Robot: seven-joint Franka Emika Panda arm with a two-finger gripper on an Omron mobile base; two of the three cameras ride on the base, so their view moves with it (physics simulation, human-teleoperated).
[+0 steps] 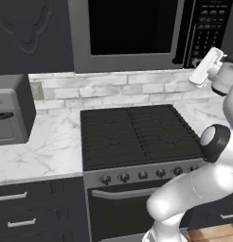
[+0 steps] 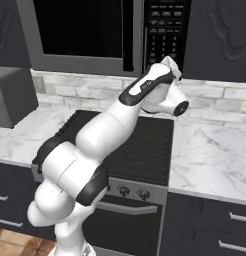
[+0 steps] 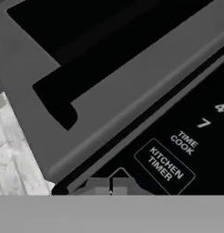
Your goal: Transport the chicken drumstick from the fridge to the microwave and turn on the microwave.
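Pressing with closed, empty jaws at the bottom edge of the microwave (image 3: 132,91) button panel (image 3: 186,136), the gripper (image 3: 111,185) may slip onto a wrong key, while I cannot tell whether the chicken drumstick lies behind the shut dark door.

The arm (image 2: 95,135) is made of thick, rounded, glossy white segments that swell at each joint. Dark charcoal bands and round black caps mark the joints, one cap ringed in black on a pale grey dome (image 1: 214,142). A long black inlay (image 2: 144,85) runs along the forearm. The hand (image 1: 205,67) is a flat white block.
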